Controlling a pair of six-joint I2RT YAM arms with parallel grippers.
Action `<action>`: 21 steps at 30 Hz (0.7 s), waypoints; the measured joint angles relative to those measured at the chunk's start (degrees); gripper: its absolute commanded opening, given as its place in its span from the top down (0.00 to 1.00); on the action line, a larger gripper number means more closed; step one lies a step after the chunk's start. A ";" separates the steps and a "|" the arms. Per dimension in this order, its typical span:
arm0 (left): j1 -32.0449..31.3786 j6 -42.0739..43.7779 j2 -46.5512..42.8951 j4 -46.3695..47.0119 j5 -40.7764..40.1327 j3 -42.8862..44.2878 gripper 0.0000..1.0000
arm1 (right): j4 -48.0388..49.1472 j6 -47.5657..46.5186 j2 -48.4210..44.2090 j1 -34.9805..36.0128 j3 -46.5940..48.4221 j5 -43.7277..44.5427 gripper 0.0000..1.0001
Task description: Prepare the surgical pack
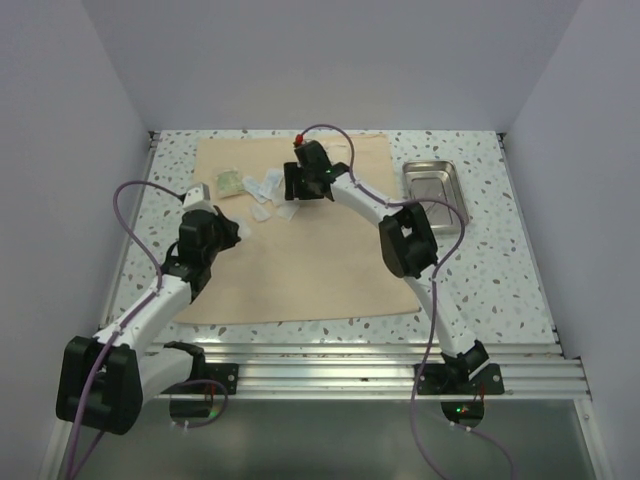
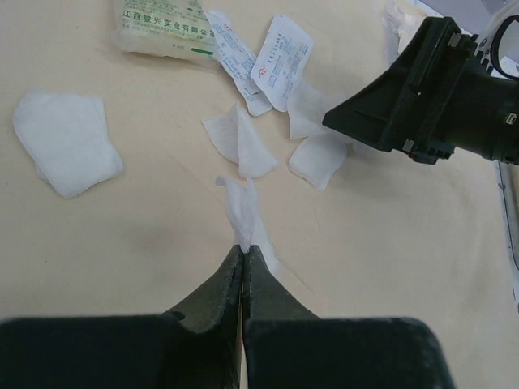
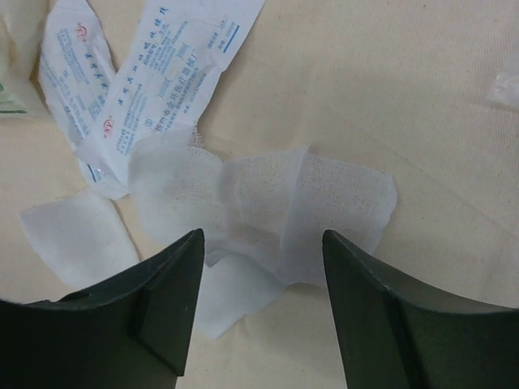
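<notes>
The tan wrap sheet [image 1: 310,260] lies flat on the table, with the steel tray [image 1: 433,186] empty beside it at the back right. Several white gauze squares [image 1: 264,190] and opened paper wrappers [image 2: 280,57] lie on the sheet's far left part. My left gripper [image 2: 245,247] is shut on a thin crumpled gauze piece [image 2: 242,207] held above the sheet. My right gripper [image 3: 263,243] is open, its fingers either side of an unfolded gauze square [image 3: 276,203] just below it. No metal instruments show.
A sealed green-lettered gauze packet [image 2: 166,28] lies at the sheet's far left, and a loose gauze pad [image 2: 65,142] near it. The right gripper's black body [image 2: 430,89] hangs close to the left gripper. White walls close in the table [image 1: 500,290].
</notes>
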 measured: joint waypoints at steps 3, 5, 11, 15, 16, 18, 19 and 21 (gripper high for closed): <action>0.00 0.50 -0.20 -0.35 0.00 0.00 1.00 | -1.70 -1.11 0.42 1.01 0.44 3.43 0.48; 0.00 0.81 -0.22 -0.46 -0.02 0.00 1.00 | -2.80 -1.62 0.55 1.38 0.68 5.11 0.60; 0.00 1.11 -0.79 -0.52 0.50 0.00 1.00 | -4.50 -2.67 2.56 1.51 3.58 7.67 1.00; -0.13 1.90 -1.60 -0.46 1.60 0.02 1.00 | -3.41 -2.58 1.70 1.05 1.81 8.28 1.00; -0.22 2.01 -1.79 -0.44 1.75 0.02 1.00 | -2.75 -2.58 0.87 0.92 0.33 8.28 1.00; -0.55 2.25 -2.10 -0.20 1.92 0.02 1.00 | -2.38 -2.49 -1.51 0.37 -3.23 7.82 1.00; -0.76 2.36 -2.16 -0.07 2.05 0.07 1.00 | -2.25 -2.45 -2.91 -0.11 -4.92 7.37 1.00; -1.51 2.38 -1.97 0.09 2.34 0.39 1.00 | -2.14 -2.29 -6.40 -1.66 -8.70 6.71 1.00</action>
